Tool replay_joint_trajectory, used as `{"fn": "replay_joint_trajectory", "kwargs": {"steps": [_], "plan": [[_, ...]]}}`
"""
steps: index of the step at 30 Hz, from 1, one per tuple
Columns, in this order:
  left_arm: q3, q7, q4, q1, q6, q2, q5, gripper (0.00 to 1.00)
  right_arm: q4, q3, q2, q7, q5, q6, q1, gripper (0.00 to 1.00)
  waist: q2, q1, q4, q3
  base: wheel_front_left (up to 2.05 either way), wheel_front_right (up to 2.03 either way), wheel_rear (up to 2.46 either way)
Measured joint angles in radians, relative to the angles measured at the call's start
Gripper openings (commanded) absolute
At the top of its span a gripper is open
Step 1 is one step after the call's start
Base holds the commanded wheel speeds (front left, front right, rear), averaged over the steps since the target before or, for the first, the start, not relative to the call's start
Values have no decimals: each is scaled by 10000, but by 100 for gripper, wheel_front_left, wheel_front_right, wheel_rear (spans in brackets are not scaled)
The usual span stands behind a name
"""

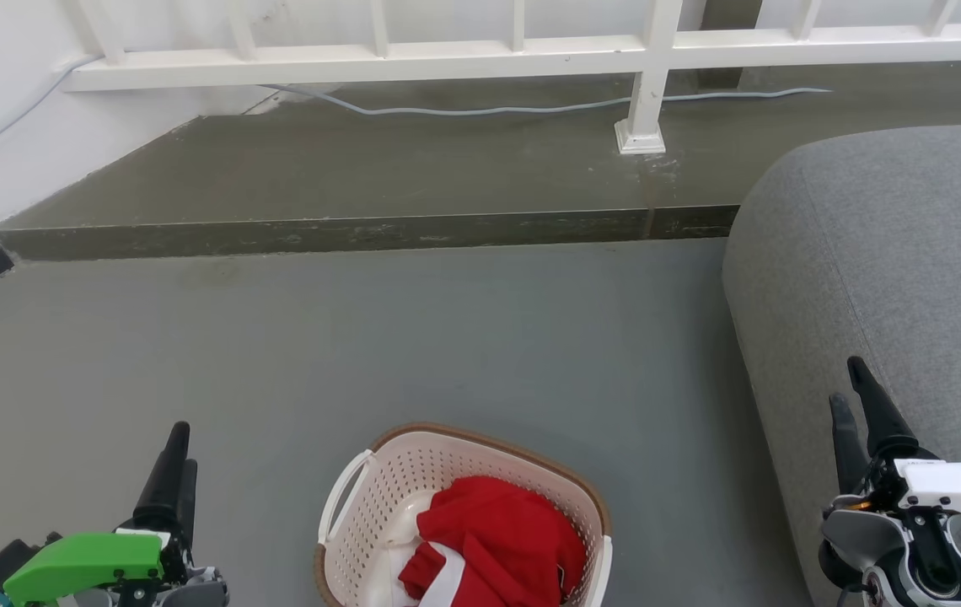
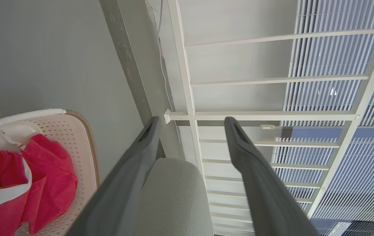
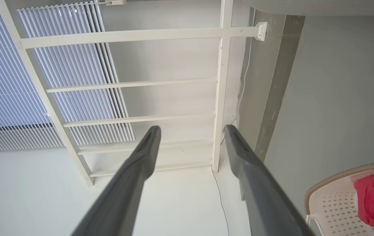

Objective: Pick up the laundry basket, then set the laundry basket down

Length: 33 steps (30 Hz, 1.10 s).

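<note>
The left gripper (image 1: pixel 184 444) hangs over the floor (image 1: pixel 447 337) with its fingers spread to a moderate gap, holding and touching nothing. The right gripper (image 1: pixel 845 381) is parted about as far, also empty, in front of a grey sofa (image 1: pixel 893 253). The basket (image 1: pixel 400 480) stands on the floor between the two, apart from both, with a red cloth (image 1: pixel 497 531) inside. No writing can be read.
</note>
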Motion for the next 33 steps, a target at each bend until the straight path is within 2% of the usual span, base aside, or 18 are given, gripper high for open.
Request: {"fn": "replay_joint_trajectory", "kwargs": {"steps": [19,33], "plan": [[-882,-798,-221,-30,-2,508,2013,100,-374,1122,-523,-838,-1678,4,-220,100,0,0,-29,41,0,0,0],[-1064,-1254,-247,-261,17,715,4487,100,-280,2042,-1210,-1360,-3864,8,-468,100,0,0,-31,45,0,0,0]]}}
